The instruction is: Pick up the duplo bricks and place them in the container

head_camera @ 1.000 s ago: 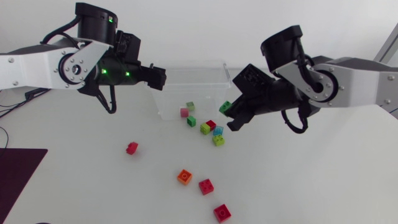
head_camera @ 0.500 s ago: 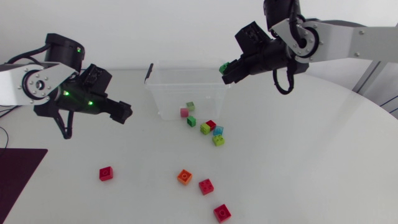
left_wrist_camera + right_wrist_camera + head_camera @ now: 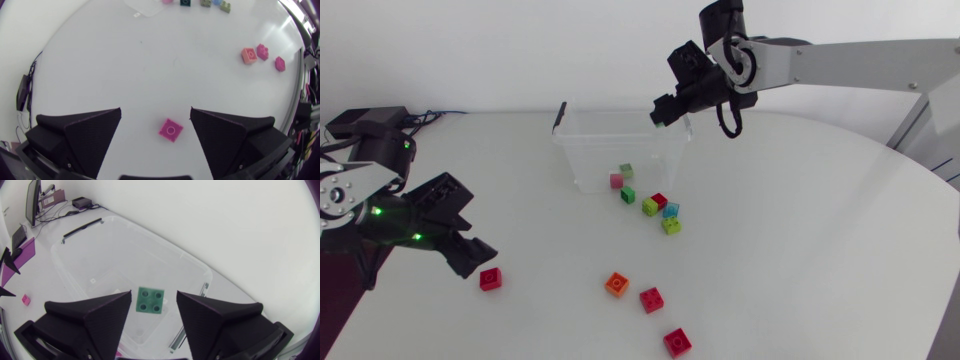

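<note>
My right gripper [image 3: 663, 112] hangs over the far right corner of the clear container [image 3: 582, 150]. It is open, and a green brick [image 3: 151, 301] sits between its fingers with a gap on each side, above the container [image 3: 100, 255]. At the front left, my left gripper [image 3: 473, 257] is low over the table and open. A red brick [image 3: 491, 279] lies on the table between the fingers of the left gripper [image 3: 155, 110], touched by neither; the left wrist view shows this brick [image 3: 171, 130] as pink.
A pink brick [image 3: 616, 181] and a green one [image 3: 626, 171] show through the container. Several bricks lie in front of it, among them red [image 3: 659, 200] and lime [image 3: 671, 226]. Nearer the front are an orange brick [image 3: 616, 284] and two red ones [image 3: 651, 299] [image 3: 677, 342].
My right arm lifted the green brick back and leftward over the container, and its fingers have parted. My left arm swung from the container to the front left. The red brick there lies farther left.
</note>
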